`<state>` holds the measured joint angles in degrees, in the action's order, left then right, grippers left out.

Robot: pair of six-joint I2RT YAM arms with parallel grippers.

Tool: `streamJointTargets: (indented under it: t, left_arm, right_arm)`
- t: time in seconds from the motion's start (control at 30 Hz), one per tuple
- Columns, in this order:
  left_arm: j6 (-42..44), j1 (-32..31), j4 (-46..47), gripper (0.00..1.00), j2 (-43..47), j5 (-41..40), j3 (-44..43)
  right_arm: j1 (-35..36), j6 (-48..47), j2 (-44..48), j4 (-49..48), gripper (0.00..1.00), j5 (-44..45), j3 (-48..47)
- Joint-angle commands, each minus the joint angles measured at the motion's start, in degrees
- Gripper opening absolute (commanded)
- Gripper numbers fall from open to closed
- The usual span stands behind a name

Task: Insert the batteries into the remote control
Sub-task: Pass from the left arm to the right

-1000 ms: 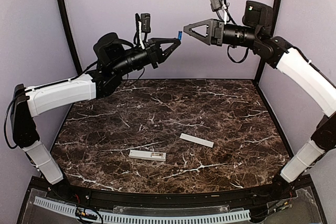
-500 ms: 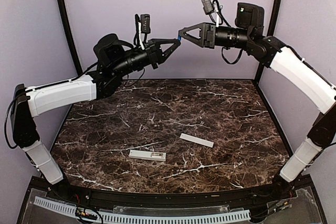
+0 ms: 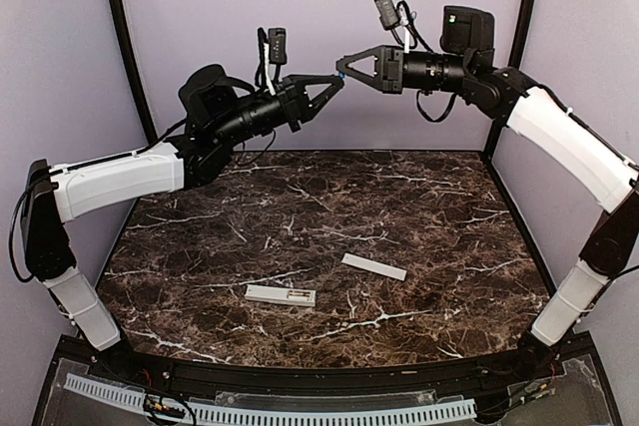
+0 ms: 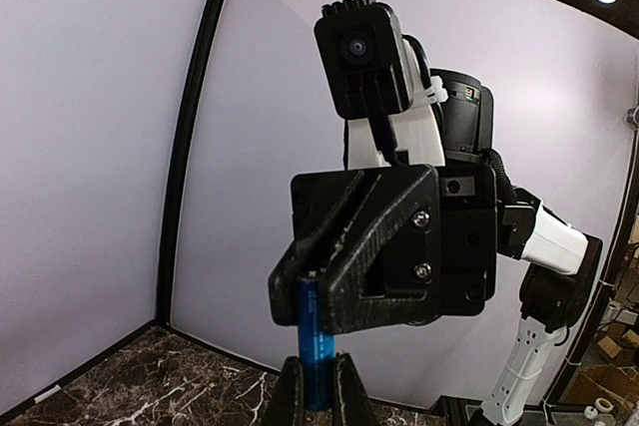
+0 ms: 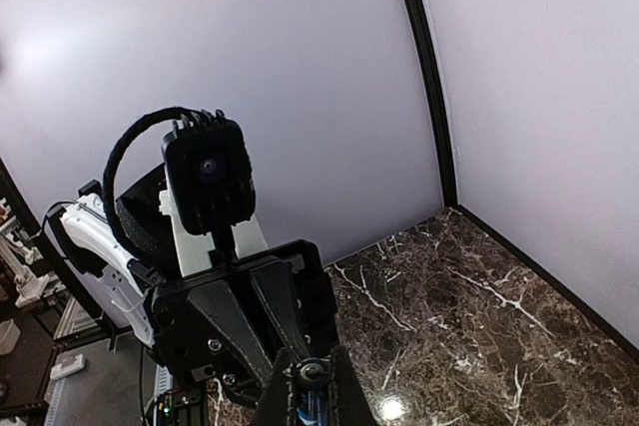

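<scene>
High above the table, a slim blue battery [image 3: 340, 72] is pinched from both sides at once. My left gripper [image 3: 338, 79] is shut on its lower part, and my right gripper [image 3: 342, 62] is shut on its other end. In the left wrist view the battery [image 4: 319, 346] stands upright between my fingers [image 4: 287, 396], with the right gripper's black fingers [image 4: 374, 256] clamped over its top. The right wrist view shows the battery's metal end cap [image 5: 313, 374] between my own fingers [image 5: 283, 391]. The white remote control [image 3: 281, 295] lies on the marble with its slot facing up, far below both grippers.
A second flat white strip [image 3: 374, 266] lies on the dark marble table [image 3: 419, 207], right of the remote. Lilac walls with black corner posts [image 3: 128, 47] close in the back and both sides. Both arms reach toward each other.
My right gripper has moved left onto the battery held by the left gripper, and its jaws have closed on it. The left arm has not moved.
</scene>
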<state>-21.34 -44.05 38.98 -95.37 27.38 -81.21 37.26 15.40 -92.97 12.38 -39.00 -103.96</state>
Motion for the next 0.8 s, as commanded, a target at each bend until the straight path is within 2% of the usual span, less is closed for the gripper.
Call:
streamJointTargets:
  t: [0.0,0.23,0.27,0.3,0.33,0.37,0.4,0.43,0.5,0.57,0.67,0.77]
  left_arm:
    - [0.1,-0.2,1.4,0.0,0.2,0.9,0.9]
    - [1.0,-0.2,-0.1,0.0,0.9,0.1,1.4]
    - [1.1,-0.2,-1.1,0.05,0.9,-0.6,1.5]
    - [1.2,-0.1,-1.6,0.23,1.1,-0.9,1.6]
    - [1.3,0.0,-2.3,0.33,1.2,-1.2,1.8]
    - [1.6,0.1,-2.5,0.52,1.5,-1.1,2.3]
    - [1.8,0.2,-3.0,0.6,1.7,-1.0,2.7]
    - [2.3,0.3,-3.2,0.73,2.1,-1.0,3.4]
    - [3.6,0.5,-4.3,0.84,2.9,-0.9,4.5]
    - [6.0,0.7,-7.0,0.9,4.0,-1.0,5.6]
    - [10.9,0.8,-15.0,0.96,6.2,-2.2,7.7]
    - [21.6,0.8,-26.0,0.98,10.0,-3.9,11.9]
  right_arm:
    - [0.7,-0.8,-0.8,0.9,0.0,-0.4,-2.0]
    - [0.3,-1.0,-1.0,2.9,0.0,-1.9,-2.1]
    - [0.1,-1.1,-0.9,3.3,0.0,-1.9,-2.1]
    - [0.0,-1.2,-0.9,3.8,0.0,-1.9,-2.0]
    - [-0.1,-1.4,-0.8,4.1,0.0,-1.7,-1.8]
    - [-0.3,-1.5,-0.6,4.3,0.0,-1.5,-1.5]
    - [-0.5,-1.6,-0.3,4.2,0.0,-1.3,-1.0]
    - [-0.8,-1.5,0.1,4.0,0.0,-1.1,-0.3]
    - [-1.6,-0.8,0.6,3.7,0.0,-0.9,0.8]
    - [-2.3,-0.5,1.0,3.9,0.0,-0.5,1.7]
    - [-3.5,-0.5,2.0,4.2,0.0,0.0,3.5]
    - [-5.2,-0.5,2.8,4.0,0.0,-0.7,6.3]
